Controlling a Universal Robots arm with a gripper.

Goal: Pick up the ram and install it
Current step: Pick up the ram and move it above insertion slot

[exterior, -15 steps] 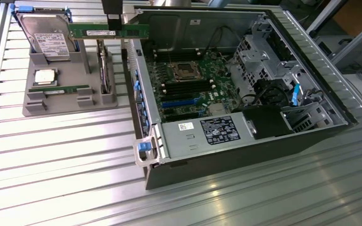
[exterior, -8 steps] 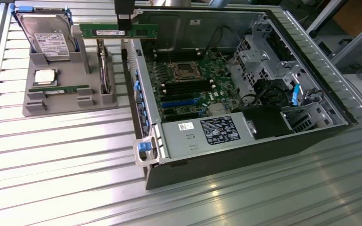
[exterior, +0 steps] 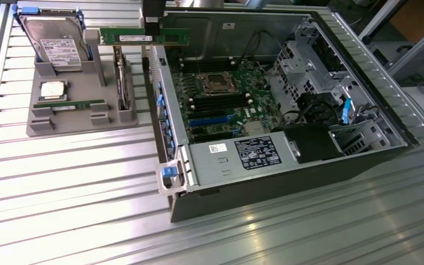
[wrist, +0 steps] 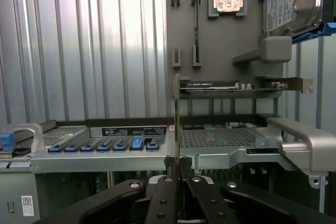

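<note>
The ram (exterior: 142, 37) is a long green stick with a white label, hanging level in the air between the grey parts tray (exterior: 79, 126) and the open computer case (exterior: 271, 182). My gripper (exterior: 152, 23) comes down from above and is shut on the ram's upper edge near its middle. In the wrist view the ram (wrist: 177, 114) shows edge-on as a thin strip between my black fingers, with my gripper (wrist: 177, 167) clamped on it. Dark memory slots (exterior: 216, 103) lie on the motherboard beside the processor socket (exterior: 218, 83), to the exterior view's right of the held stick.
On the tray sit a hard drive (exterior: 53, 41), a square silver processor (exterior: 52, 89), another green stick (exterior: 68, 104) and an upright card with a bracket (exterior: 121, 83). The case wall with blue clips (exterior: 160, 105) stands under the held ram. A power supply (exterior: 245, 154) fills the case's near end.
</note>
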